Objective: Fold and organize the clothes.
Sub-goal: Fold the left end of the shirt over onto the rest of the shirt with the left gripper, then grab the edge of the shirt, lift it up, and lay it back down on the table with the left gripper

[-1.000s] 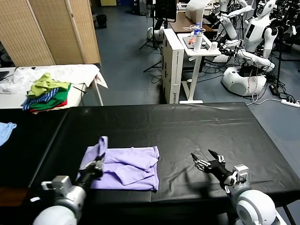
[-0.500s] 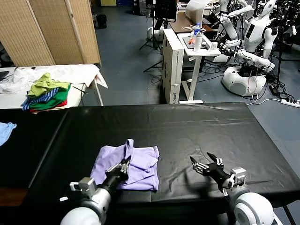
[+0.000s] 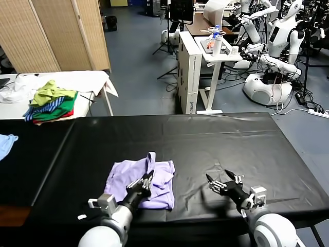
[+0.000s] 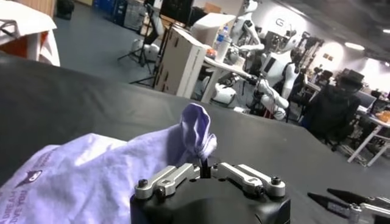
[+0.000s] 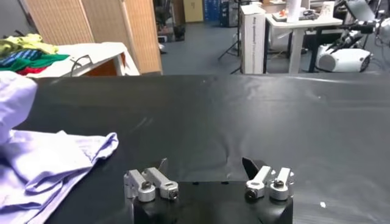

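No text can be read with certainty. There is some on the lavender T-shirt [image 4: 91, 176], just beside the left gripper [image 4: 204, 172]: dark purple print under a small figure, whose words can't be made out. The rest of that print is cut off.

The T-shirt [image 4: 91, 176] runs off the left wrist view's frame, its purple print cut off and unreadable. The left gripper [image 3: 145, 181] does not hide the fold it pinches. At the table's [image 3: 216, 139] left edge, a light blue cloth [image 3: 6, 143] is cropped.
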Robot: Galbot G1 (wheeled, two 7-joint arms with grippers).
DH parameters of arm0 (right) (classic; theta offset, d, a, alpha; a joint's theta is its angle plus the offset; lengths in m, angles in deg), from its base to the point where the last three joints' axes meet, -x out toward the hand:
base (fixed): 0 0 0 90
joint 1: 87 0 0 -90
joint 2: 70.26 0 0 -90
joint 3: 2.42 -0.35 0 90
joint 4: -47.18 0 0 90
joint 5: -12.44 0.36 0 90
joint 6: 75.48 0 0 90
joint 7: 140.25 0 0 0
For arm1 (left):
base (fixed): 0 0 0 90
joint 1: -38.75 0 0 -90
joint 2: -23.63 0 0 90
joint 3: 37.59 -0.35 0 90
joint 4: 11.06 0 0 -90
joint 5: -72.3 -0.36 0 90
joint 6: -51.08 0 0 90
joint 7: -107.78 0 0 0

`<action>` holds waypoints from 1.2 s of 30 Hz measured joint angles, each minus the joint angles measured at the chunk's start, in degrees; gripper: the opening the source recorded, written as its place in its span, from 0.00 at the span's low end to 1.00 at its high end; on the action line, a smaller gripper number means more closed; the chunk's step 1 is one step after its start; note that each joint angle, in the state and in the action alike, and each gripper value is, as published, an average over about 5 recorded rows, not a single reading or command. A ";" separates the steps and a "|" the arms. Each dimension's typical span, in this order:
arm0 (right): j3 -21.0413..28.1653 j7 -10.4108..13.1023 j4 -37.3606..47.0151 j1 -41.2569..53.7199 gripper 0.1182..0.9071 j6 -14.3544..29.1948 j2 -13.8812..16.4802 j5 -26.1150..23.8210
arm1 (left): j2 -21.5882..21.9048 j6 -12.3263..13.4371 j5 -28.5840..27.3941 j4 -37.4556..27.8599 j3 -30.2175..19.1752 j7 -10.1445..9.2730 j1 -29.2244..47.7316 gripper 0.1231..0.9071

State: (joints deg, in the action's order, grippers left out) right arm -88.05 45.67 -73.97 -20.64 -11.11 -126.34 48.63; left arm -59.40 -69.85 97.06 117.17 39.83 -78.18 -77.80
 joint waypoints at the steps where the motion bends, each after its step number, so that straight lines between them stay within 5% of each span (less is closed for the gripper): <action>1: 0.02 0.00 0.01 0.00 1.00 -0.02 -0.04 -0.04 | -0.17 0.08 -0.14 -0.28 -0.14 0.01 0.09 0.09; 16: 0.58 -0.57 0.03 0.75 1.00 -0.21 1.33 -0.03 | -1.79 2.01 -2.95 -4.17 -1.77 -0.08 0.57 0.10; 19: 1.40 -0.72 -0.01 1.32 1.00 -0.23 1.93 0.16 | -2.24 2.48 -3.12 -4.29 -2.47 -0.13 0.13 0.24; 26: 4.06 -1.27 -1.51 3.50 1.00 -0.97 4.55 4.35 | -3.69 2.94 -1.81 -3.77 -3.56 -0.19 -0.16 0.80; 29: 5.67 -1.18 -1.91 5.16 1.00 -1.34 5.43 6.92 | -3.43 3.81 -1.64 -2.97 -2.84 0.18 0.15 0.96; 36: 11.66 -0.20 0.04 11.32 1.00 -2.33 4.31 9.54 | 0.49 5.72 -1.69 -1.39 3.11 0.95 1.56 1.00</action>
State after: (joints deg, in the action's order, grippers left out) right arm -76.39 45.47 -73.92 -9.32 -13.44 -122.03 58.17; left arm -58.91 -64.12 95.37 115.78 42.93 -77.23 -76.24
